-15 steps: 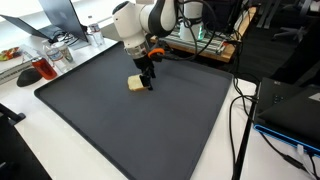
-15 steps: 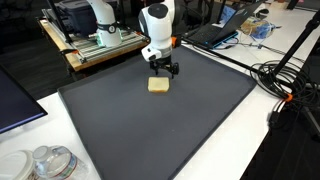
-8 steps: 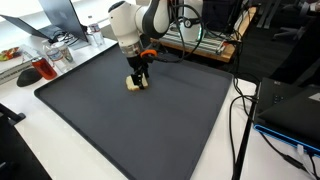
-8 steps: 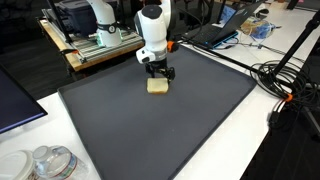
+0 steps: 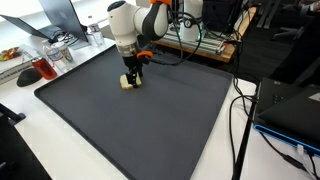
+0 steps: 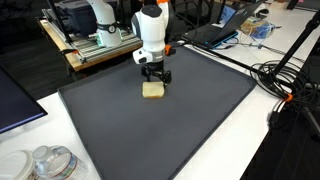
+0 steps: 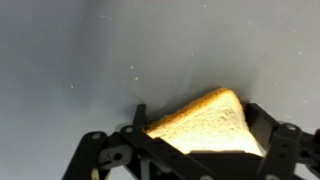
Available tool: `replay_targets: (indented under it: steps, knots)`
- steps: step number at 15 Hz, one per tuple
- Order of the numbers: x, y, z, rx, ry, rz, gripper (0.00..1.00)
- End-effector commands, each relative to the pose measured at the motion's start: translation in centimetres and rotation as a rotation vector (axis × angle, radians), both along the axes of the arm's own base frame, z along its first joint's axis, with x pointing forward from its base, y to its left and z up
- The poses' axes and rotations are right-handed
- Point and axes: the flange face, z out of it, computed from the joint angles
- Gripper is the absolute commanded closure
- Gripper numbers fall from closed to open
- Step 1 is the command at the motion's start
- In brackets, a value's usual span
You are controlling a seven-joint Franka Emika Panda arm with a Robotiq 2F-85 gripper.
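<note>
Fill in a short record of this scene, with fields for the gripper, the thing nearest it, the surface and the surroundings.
Gripper: gripper open, pointing down, low over the mat
Nearest thing: piece of bread, lying flat; the wrist view shows it between the open jaws
Contact: cannot tell whether the jaws touch it
Surface: dark mat on a white table
Surroundings: cables beside the mat; jars near a corner of the table

Robotics lab: the robot arm's white base on wooden bench [image 6: 95,48] at eleven o'clock, laptop [image 6: 215,32] at one, cables [image 6: 283,76] at three.
</note>
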Motion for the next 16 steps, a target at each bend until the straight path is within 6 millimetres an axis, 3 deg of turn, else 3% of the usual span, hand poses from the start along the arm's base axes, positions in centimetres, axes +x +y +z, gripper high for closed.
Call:
replay_targets:
  steps: [1,11,12,16]
  knots:
    - [0.8,-0.1,-0.2,-0.058,-0.011,0.009,0.26]
    - [1.7,0.5,1.2,-0.158,-0.042,0.090,0.95]
    - [1.8,0.5,1.3,-0.171,-0.047,0.105,1.00]
    - [1.7,1.0,2.0,-0.203,-0.074,0.179,0.98]
